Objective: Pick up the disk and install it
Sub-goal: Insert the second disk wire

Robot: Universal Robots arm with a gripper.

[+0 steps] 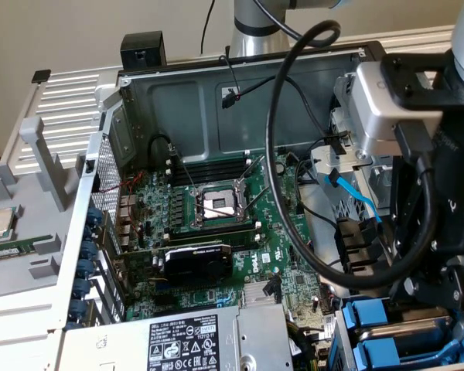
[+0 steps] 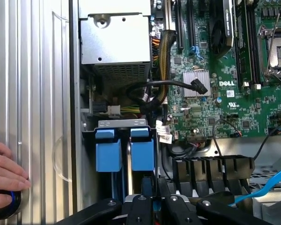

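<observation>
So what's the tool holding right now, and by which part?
The tool seems to pinch the disk by its blue frame edge, over the drive bay.

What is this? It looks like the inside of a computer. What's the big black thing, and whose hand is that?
Yes, it is an open computer with a green circuit board. The black thing is a robot arm. One picture is taken from nearby, the other from a camera on the arm's wrist. Its pincer sits right at a disk in a blue frame, next to a second blue frame. I cannot tell whether it grips the disk. The hand is a person's, resting on ribbed metal.
</observation>
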